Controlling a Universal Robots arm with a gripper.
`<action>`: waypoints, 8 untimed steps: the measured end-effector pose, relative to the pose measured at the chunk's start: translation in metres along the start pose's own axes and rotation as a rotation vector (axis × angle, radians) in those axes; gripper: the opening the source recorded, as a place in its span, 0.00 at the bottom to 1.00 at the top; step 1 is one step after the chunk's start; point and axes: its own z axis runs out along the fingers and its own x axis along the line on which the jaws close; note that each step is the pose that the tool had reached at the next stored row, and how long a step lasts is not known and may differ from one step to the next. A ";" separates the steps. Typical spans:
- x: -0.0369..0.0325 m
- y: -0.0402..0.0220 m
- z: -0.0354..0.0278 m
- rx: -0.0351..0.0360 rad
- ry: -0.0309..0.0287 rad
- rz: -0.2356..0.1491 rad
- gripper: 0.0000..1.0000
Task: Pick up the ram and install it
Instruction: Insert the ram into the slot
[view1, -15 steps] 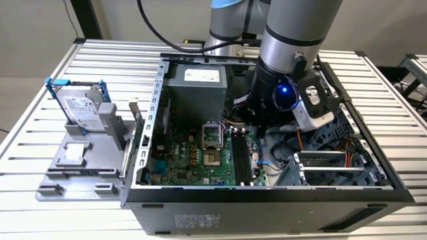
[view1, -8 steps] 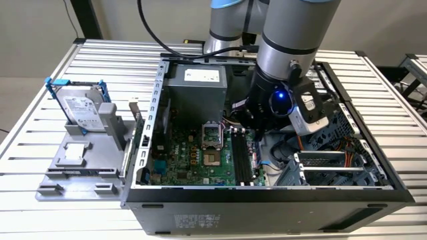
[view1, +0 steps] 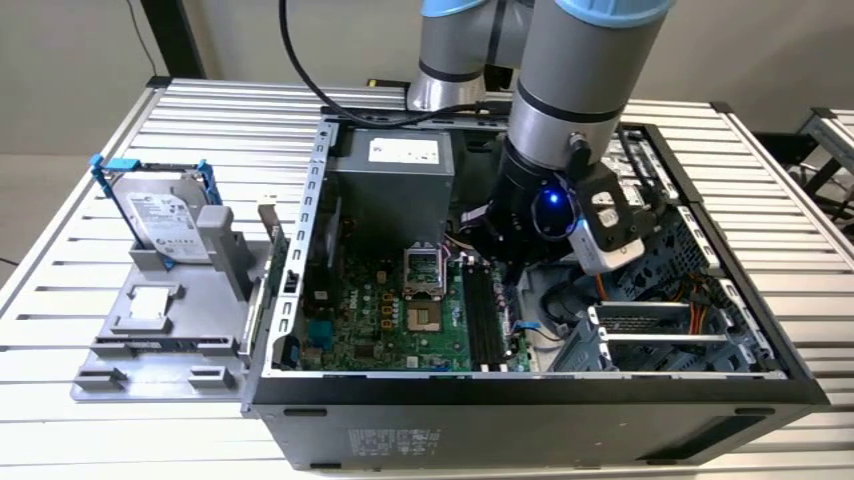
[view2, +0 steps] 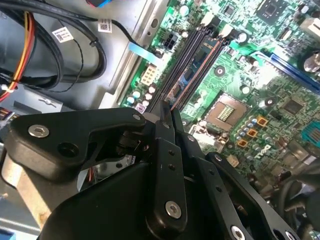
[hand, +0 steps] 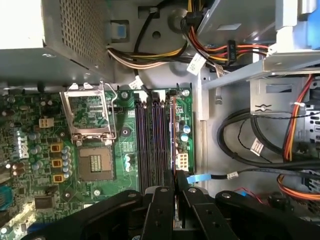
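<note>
The arm reaches down into the open case (view1: 320, 200) on the slatted table (view1: 80, 260), with the hand (hand: 174, 186) low over the memory slots (hand: 152, 145). In both wrist views the fingers (view2: 167, 150) are pressed close together, pinching the ram (hand: 173, 140), a thin dark stick seen edge-on. It stands upright along the slot nearest the drive-bay side, and whether it is seated there I cannot tell.

Close around it: a small white connector (hand: 181, 161) and a blue flat cable (hand: 196, 178) just beside the hand, and black cables (hand: 260, 165) looping through the bay next to the board. The CPU socket (hand: 94, 162), its latch frame open, lies on the other side of the slots.

The exterior view shows what the wrist views miss: the grey power supply (view1: 395, 170) at the far end of the case, and at that view's left a grey tray (view1: 160, 310) beside the case, holding a hard drive (view1: 163, 215) upright in a blue frame. There the arm hides the hand.
</note>
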 end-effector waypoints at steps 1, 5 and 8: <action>0.0001 0.0001 0.0020 0.0000 0.0000 0.000 0.00; 0.0004 0.0000 0.0092 -0.0001 0.0000 -0.003 0.00; 0.0005 -0.0002 0.0129 -0.0004 0.0000 -0.011 0.00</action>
